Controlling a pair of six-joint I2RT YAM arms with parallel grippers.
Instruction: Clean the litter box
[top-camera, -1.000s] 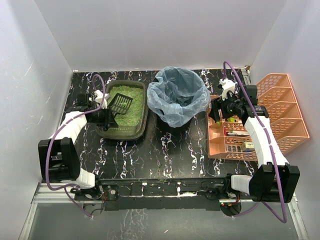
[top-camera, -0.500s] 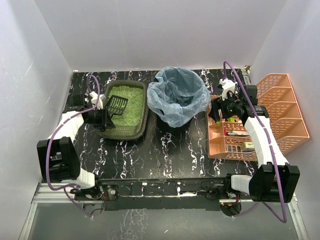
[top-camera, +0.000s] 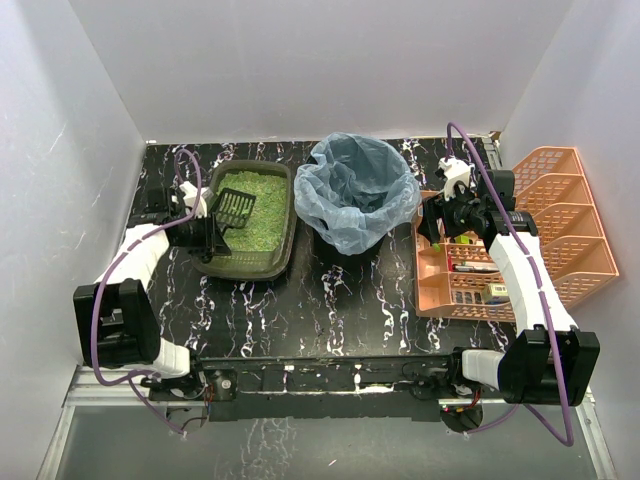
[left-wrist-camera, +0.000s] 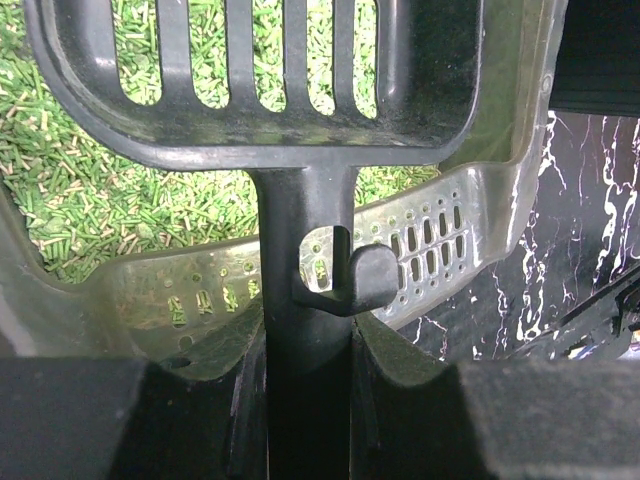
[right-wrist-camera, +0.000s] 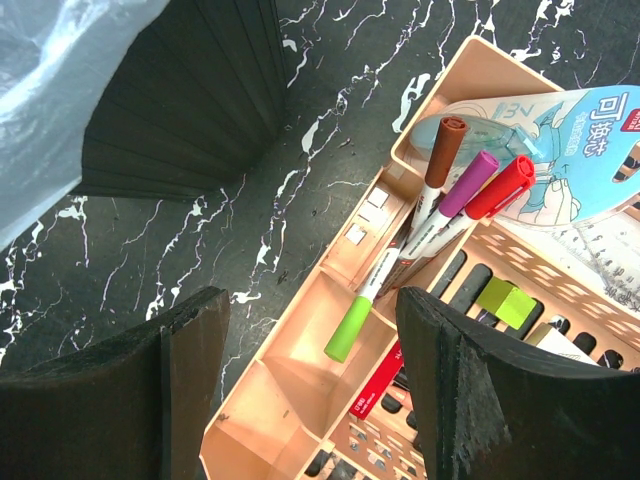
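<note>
Over litter box (top-camera: 246, 266), left claw (top-camera: 214, 229) clamping scoop (top-camera: 236, 208)

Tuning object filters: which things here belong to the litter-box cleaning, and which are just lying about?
Job: litter box; scoop in the shut left gripper; bag-lined bin, likely for waste.
Lying about: orange organiser; markers in it; open right gripper above it.

The only print I could make out was on a pale blue card package (right-wrist-camera: 572, 160) standing in the orange organiser (right-wrist-camera: 290, 390). It had blue Chinese characters that looked like 可换芯 near its edge, with fainter letters "ZE" beside them. A red item (right-wrist-camera: 372, 400) lower down bore white print too small to read.
</note>
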